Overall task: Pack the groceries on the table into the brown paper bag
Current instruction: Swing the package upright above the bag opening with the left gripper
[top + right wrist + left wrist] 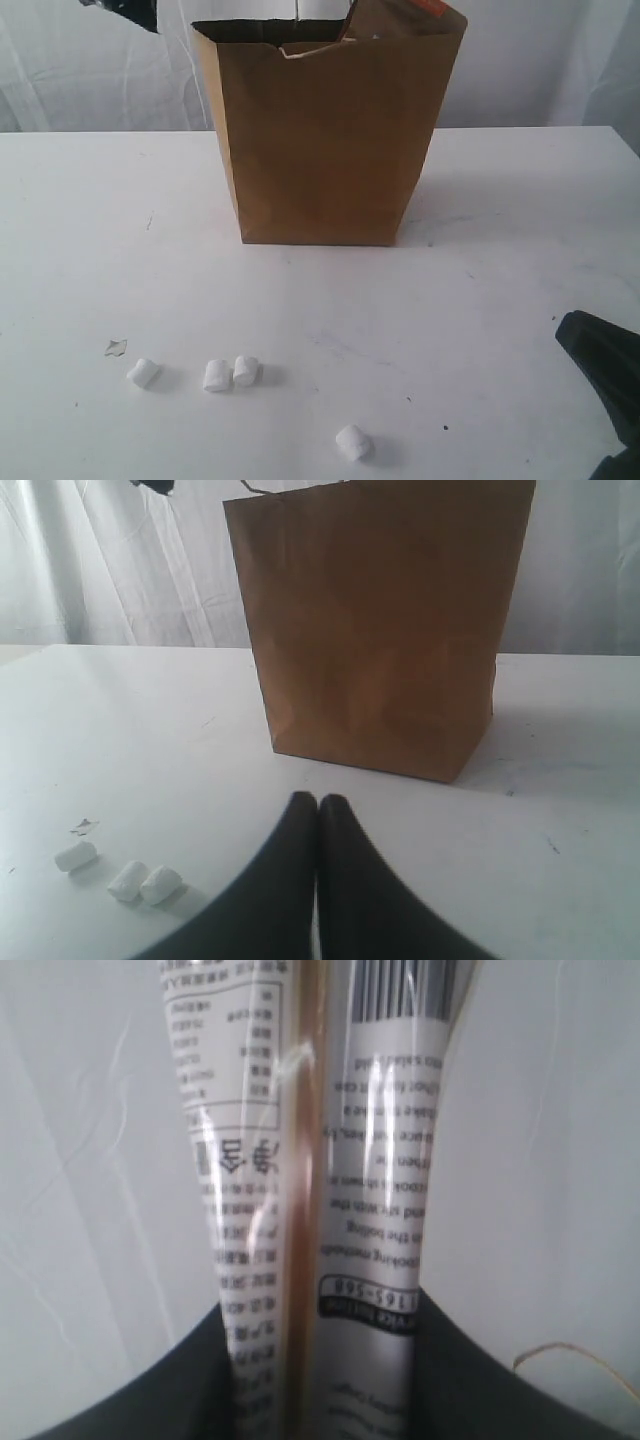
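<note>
Brown paper bag (320, 150) stands upright on the white table (500, 300). The left gripper (320, 1305), jaws part-open and clamped on the long noodle packs (300, 1160), should lower them end-first through the mouth, clear of the rim. The right gripper (318, 810) rests closed and empty near loose marshmallows (232, 373).

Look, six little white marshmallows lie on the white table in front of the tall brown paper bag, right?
Not six, four. The exterior view shows four little white marshmallows lying on the white table in front of the tall brown paper bag.
</note>
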`<state>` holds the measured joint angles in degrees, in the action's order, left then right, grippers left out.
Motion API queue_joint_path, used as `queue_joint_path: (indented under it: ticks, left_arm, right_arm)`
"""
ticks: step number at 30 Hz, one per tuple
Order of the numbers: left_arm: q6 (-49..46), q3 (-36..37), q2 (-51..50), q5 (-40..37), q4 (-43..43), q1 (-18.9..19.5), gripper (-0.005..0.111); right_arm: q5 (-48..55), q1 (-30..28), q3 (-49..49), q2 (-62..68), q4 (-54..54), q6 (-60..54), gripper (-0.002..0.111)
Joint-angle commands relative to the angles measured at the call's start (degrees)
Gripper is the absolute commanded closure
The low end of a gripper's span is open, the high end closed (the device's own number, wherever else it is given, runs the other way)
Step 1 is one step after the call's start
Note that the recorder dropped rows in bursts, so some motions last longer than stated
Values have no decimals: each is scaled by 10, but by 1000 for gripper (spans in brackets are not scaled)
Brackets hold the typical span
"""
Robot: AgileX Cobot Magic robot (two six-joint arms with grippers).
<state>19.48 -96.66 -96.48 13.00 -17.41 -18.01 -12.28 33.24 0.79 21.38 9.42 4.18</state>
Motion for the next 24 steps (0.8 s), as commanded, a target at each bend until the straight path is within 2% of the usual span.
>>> queue_joint_path:
  ticks: [1, 5, 8, 10, 13, 20, 24]
  left_arm:
    - [195, -41, -16, 136, -131, 35, 107]
    - [299, -42, -29, 210, -144, 85, 107]
    - [399, -48, -44, 302, -174, 121, 107]
    - [493, -68, -69, 379, -224, 142, 107]
    - [517, -88, -91, 433, -235, 146, 107]
    - [582, -142, -147, 486, -278, 146, 107]
    - [617, -168, -179, 522, -341, 140, 107]
  right_arm:
    - [-2, -3, -3, -4, 0, 1, 108]
    - [-2, -3, -3, -4, 0, 1, 108]
    - [-2, -3, -3, -4, 0, 1, 108]
    - [-2, -3, -3, -4, 0, 1, 108]
    - [-2, -3, -3, -4, 0, 1, 108]
    - [-2, -3, -3, -4, 0, 1, 108]
    - [-2, -3, -3, -4, 0, 1, 108]
